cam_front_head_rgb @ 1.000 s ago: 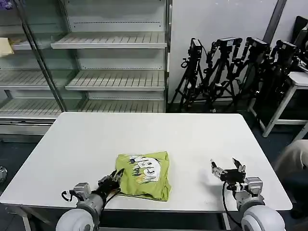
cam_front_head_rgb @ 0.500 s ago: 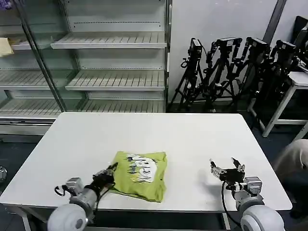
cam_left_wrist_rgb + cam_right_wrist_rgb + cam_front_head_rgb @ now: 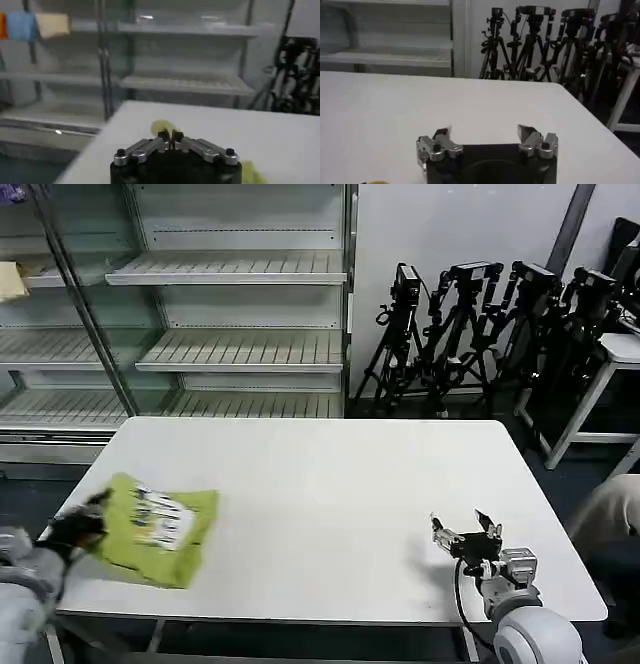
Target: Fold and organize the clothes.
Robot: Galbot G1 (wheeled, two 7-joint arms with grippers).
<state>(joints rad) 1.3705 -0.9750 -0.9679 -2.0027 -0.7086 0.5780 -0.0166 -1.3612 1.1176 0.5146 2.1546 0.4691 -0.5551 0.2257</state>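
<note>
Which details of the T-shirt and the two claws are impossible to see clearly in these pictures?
- T-shirt print: head view, too small and creased to read.
- T-shirt: left wrist view, mostly hidden behind the left claw.
- Left claw: head view, blurred.
- Right claw fingertips: left wrist view, out of frame.

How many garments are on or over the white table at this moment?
1: the folded lime T-shirt is held up over the table's front left corner, gripped at its edge by the left gripper. The right gripper hovers open, front right.
</note>
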